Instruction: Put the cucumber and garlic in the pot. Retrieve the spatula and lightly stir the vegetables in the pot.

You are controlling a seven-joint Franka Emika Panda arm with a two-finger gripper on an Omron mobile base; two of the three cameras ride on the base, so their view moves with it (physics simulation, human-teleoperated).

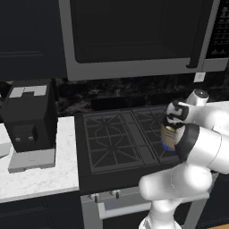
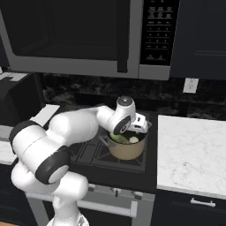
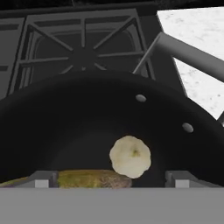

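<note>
The cream-tan pot [image 2: 127, 151] stands on the stove's front right burner, partly hidden behind my arm in the left base view [image 1: 168, 139]. Inside it lie the yellow-green cucumber [image 3: 87, 179] [image 2: 118, 138] and the pale round garlic [image 3: 130, 156] [image 2: 133, 140], side by side on the dark bottom. My gripper [image 3: 111, 180] [image 2: 133, 130] hangs just over the pot's mouth, pointing down into it. Its fingers [image 3: 43, 179] are spread wide with nothing between them, so it is open. The pot's grey handle [image 3: 189, 53] runs off toward the counter. The spatula is out of view.
The black stove [image 1: 114, 141] has bare grates to the pot's left. A dark coffee machine [image 1: 29, 118] sits on the left counter. A white marble counter [image 2: 190, 152] lies right of the stove. The microwave [image 2: 79, 35] hangs above.
</note>
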